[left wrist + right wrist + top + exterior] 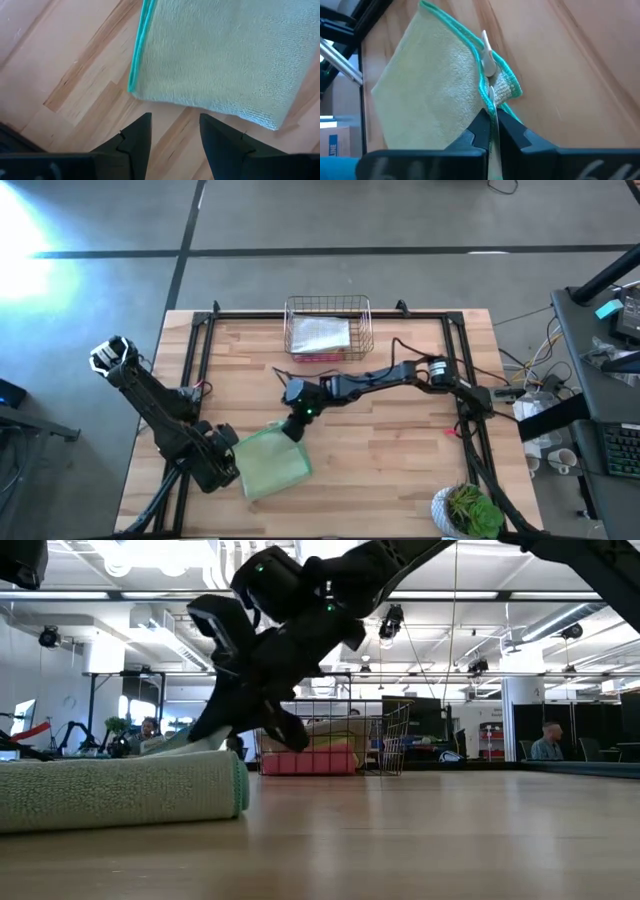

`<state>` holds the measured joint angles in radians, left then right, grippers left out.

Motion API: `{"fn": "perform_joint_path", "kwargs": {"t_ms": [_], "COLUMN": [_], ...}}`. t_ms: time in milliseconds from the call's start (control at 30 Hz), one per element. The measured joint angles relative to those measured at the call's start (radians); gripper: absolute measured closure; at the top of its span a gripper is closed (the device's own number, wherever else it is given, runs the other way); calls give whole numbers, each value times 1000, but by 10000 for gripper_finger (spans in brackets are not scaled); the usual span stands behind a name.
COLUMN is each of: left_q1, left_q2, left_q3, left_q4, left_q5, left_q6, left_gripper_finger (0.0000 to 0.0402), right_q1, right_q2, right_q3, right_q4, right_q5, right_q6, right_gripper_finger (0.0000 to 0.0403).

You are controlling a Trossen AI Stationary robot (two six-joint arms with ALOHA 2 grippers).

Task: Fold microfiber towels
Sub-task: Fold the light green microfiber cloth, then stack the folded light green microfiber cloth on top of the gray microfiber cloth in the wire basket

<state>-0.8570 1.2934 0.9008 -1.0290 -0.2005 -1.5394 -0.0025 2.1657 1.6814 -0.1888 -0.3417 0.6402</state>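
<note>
A pale green towel (272, 462) with a teal hem lies folded on the table's near left part; it also shows in the low view (120, 790). My right gripper (492, 122) reaches in from the right and is shut on the towel's far corner (293, 430). My left gripper (172, 137) is open just off the towel's left edge (200, 102), its fingers apart from the cloth. In the high view the left gripper (218, 465) sits at the towel's left side. My right gripper pinches the towel's hemmed corner (487, 92), beside a white label, between its two fingers. The fingers slant down from the table's far right. The corner is raised a little; the rest of the towel (425, 95) lies on the table. How many layers it holds I cannot tell.
A copper wire basket (328, 328) at the table's far middle holds folded towels, a pink one (310, 762) lowest. A potted plant (468, 510) stands at the near right corner. Black frame rails (200, 360) run along the table's sides. Bare wood lies right of the towel.
</note>
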Motion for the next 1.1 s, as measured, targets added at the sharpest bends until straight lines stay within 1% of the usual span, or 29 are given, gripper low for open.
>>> {"fn": "perform_joint_path", "kwargs": {"t_ms": [133, 267, 367, 567, 667, 933, 1033, 1100], "left_q1": [0, 0, 0, 0, 0, 0, 0, 0], "left_q2": [0, 0, 0, 0, 0, 0, 0, 0], "left_q3": [-7, -10, -12, -25, -25, -25, -25, -25], "left_q4": [2, 4, 4, 1, 1, -1, -5, -16], "left_q5": [0, 1, 1, 12, 13, 37, 43, 43], "left_q6": [-1, -1, -1, 0, 8, 28, 32, 56], "left_gripper_finger": [251, 251, 251, 251, 251, 251, 251, 251], "right_q1": [4, 16, 18, 17, 18, 11, 7, 8], "right_q2": [-19, -32, -32, -32, -32, -55, -79, -101], "right_q3": [0, 0, 0, 0, 0, 0, 0, 0], "right_q4": [-88, -189, -176, -135, -141, -182, -204, -212], "right_q5": [5, 90, 98, 99, 99, 90, 37, 31], "right_q6": [39, 16, -21, -32, -55, -14, -6, -2], "right_gripper_finger": [393, 394, 394, 389, 368, 280, 262, 257]}}
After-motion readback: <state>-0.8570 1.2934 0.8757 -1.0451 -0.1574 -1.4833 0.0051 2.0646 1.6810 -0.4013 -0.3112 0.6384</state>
